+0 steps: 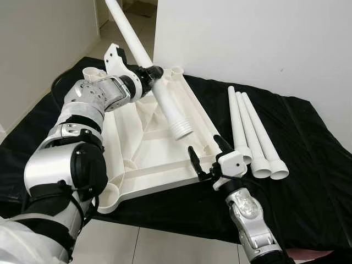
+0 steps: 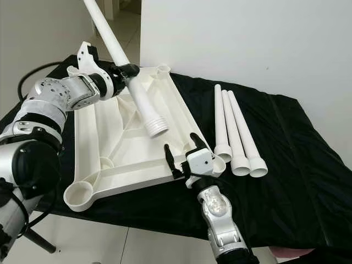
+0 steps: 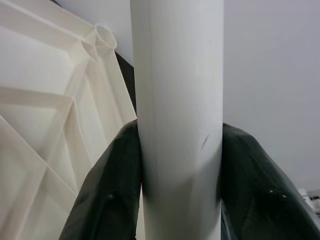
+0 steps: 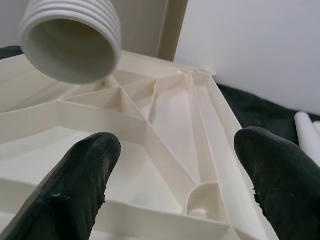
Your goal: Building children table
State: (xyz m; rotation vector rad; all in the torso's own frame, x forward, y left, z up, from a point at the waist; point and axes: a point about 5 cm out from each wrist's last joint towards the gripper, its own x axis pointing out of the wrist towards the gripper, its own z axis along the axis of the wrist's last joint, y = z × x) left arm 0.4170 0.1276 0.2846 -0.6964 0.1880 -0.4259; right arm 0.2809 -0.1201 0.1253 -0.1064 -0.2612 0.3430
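- The left pincer is clamped around a white leg partway along its length, over the far left part of the tabletop. In the left wrist view its black fingers press on either side of the tube.
- The leg is held in the air, not resting on anything. Its long axis slants from far left and high, where the plain end runs out of the top of the picture, down toward near right, where the threaded end hangs above the middle of the tabletop.
- The tabletop lies upside down on a black cloth, ribs up, with round sockets at its corners. The near-left socket and the near-right socket are open and empty.
- The relation that counts, as I judge it: the threaded end points toward the near right, so the near-right socket lies beyond it along roughly the same line, lower and closer to the robot. The leg would have to stand upright over a socket before it can go in.
- The right pincer hovers spread wide and empty at the near-right edge of the tabletop, with the threaded end above and beyond it in the right wrist view. It is the nearer one to that socket and to the threaded end.
- Three spare legs lie side by side on the cloth to the right of the tabletop, running near to far, flared ends toward the robot.
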